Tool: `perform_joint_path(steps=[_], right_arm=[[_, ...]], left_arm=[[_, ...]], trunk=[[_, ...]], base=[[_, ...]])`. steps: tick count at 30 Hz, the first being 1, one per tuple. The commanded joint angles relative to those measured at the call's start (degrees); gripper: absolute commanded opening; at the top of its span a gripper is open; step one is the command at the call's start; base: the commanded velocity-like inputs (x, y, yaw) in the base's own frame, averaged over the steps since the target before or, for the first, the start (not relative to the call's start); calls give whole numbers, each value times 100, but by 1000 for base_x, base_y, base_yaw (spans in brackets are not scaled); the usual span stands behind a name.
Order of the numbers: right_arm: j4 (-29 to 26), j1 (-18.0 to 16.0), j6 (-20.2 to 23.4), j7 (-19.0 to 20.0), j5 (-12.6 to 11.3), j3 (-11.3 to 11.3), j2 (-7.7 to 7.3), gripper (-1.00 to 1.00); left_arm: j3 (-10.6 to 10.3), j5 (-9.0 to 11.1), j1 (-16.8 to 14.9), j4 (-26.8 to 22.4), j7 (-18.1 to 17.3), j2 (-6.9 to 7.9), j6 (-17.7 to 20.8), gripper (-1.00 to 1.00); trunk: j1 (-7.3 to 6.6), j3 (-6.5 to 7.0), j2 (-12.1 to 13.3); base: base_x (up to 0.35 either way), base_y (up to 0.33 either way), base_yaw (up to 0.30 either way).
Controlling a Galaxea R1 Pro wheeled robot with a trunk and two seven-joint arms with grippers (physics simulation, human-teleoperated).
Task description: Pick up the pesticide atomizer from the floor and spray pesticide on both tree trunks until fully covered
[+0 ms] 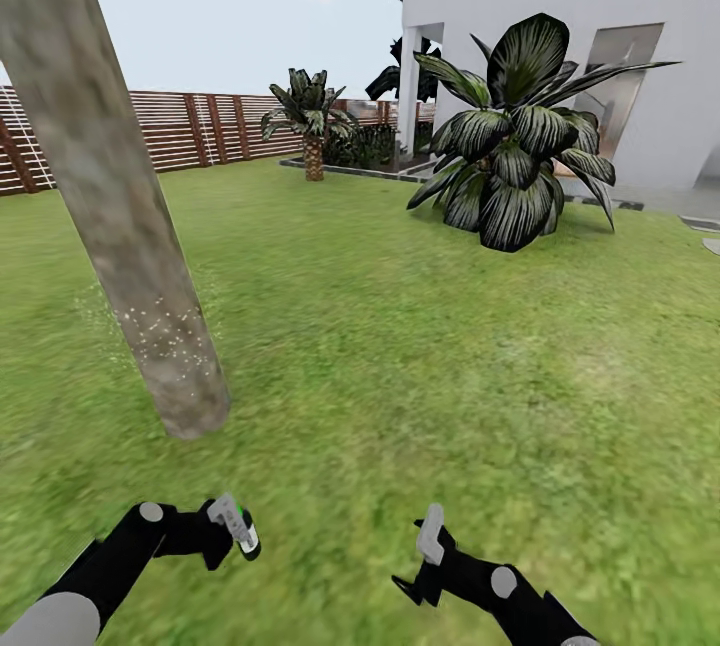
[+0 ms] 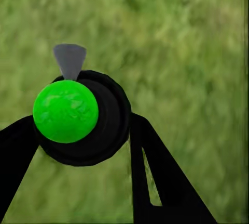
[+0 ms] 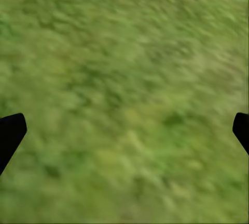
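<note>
Green-topped, dark-bodied pesticide atomizer: held in the left gripper, low over the lawn. In the left wrist view, a bright green round end and a black ring sit between the two black fingers, with a grey tapered part projecting beyond. In the head view, its green top and pale label show at the gripper tip.

Tree trunk: thick, mottled beige-grey bark, appearing tilted, rooted in the grass ahead of the left arm. Pale specks lie on its lower part and on the grass just beside it.

Right gripper: carries nothing; jaws spread wide, with fingertips at opposite edges of the right wrist view and blurred grass between.

Large dark-leaved plant: on the lawn, well ahead to the right.

Small palm: farther back, near the slatted reddish-brown fence.

White house: behind the large plant.
</note>
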Motion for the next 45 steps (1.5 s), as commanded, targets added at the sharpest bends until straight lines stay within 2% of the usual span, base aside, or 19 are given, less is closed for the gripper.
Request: perform_joint_path(steps=[1,8,15,16,17,18,19,23,29,31,33,45], right_arm=[[0,-4,-30,-2,63,-10,34,100],[-144,-11,-23,113,118,8,259,100],[-369,-15,2,337,107,8,273,100],[-791,-15,2,1260,107,8,274,100],[-799,-15,2,1264,105,8,281,100],[-803,-15,2,1285,106,8,282,100],[-814,-15,2,1345,107,8,283,-100],[-870,-15,2,1433,107,8,286,-100],[-884,-15,2,1447,104,8,336,-100],[-894,-15,2,1448,106,8,414,-100],[-983,-15,2,1448,107,8,472,-100],[-1029,-15,2,1448,107,16,529,-100]], left_arm=[[-15,-15,4,23,-27,-32,20,-100],[-161,-44,-18,147,-65,-261,-166,-100],[-389,-61,-32,142,-112,-491,-174,-100],[-1034,-65,-37,142,-228,-632,-171,-100],[-1257,-72,-48,142,-356,-643,-166,-100],[-1312,-68,-50,142,-383,-648,-166,-100],[-1337,-68,-50,141,-398,-663,-165,-100],[-1354,-68,-45,142,-409,-739,-165,-100],[-1394,-80,-43,96,-410,-953,-149,-100],[-1582,-85,-43,75,-410,-985,-138,-100],[-1666,-80,-45,54,-410,-1007,-131,-100],[-1689,-100,-67,30,-346,-1213,-75,-100]], trunk=[[-1,-5,-2],[-1,-5,-2],[-1,-5,-2],[-1,-5,-2],[-1,-5,-2],[-1,-5,-2],[-1,-5,-2],[-1,-5,-2],[-1,-5,-2],[-1,-5,-2],[-1,-5,-2],[-1,-5,-2]], base=[[0,0,0],[0,0,0],[0,0,0],[0,0,0],[0,0,0],[0,0,0],[0,0,0],[0,0,0],[0,0,0],[0,0,0],[0,0,0],[0,0,0]])
